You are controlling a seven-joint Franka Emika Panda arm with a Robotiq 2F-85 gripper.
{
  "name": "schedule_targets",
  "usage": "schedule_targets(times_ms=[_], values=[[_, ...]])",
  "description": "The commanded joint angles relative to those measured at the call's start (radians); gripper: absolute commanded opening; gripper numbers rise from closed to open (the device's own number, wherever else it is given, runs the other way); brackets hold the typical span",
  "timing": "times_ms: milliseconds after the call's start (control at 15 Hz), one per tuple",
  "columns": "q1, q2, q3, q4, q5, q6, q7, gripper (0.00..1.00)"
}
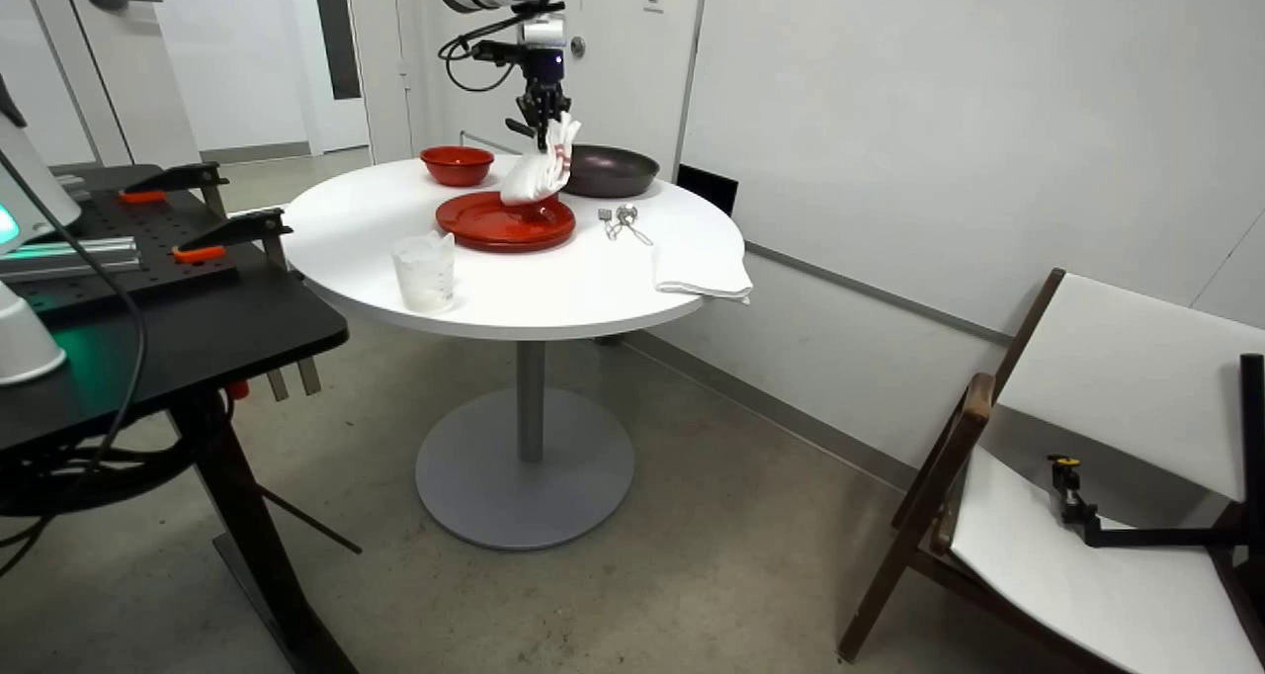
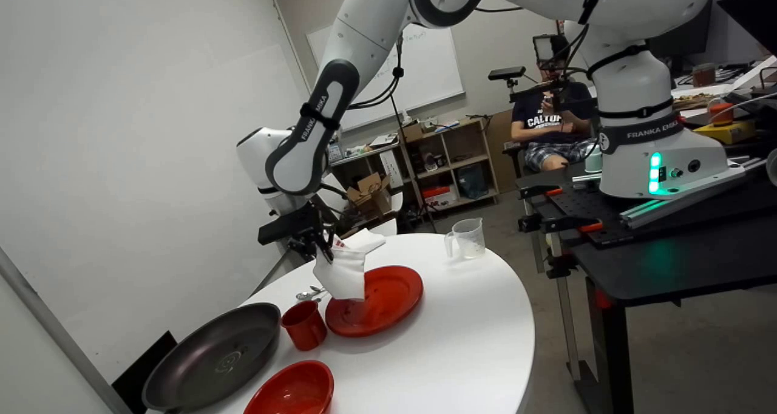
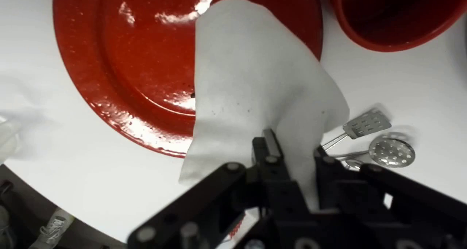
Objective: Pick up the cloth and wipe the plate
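The white cloth with red marks hangs from my gripper; its fingers are closed around a bunched part of it. In both exterior views the cloth hangs down over the red plate. Its lower end is at the plate's surface or just above it; I cannot tell if it touches. In the wrist view the cloth covers the right part of the plate. A few dark specks show on the plate. The gripper also shows in both exterior views.
A red cup stands close beside the plate, with a dark pan and a red bowl near it. Small metal utensils lie by the plate. A clear measuring cup and another folded white cloth are near the table's edge.
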Motion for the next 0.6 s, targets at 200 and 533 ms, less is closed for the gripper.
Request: schedule_targets(times_ms=[200,533], values=[[-0.038,-0.166,0.052,-0.081,0.013,-0.163,-0.06,0.06],[-0.048,-0.205,0.041,-0.114,0.005,-0.232,-0.024,0.06]])
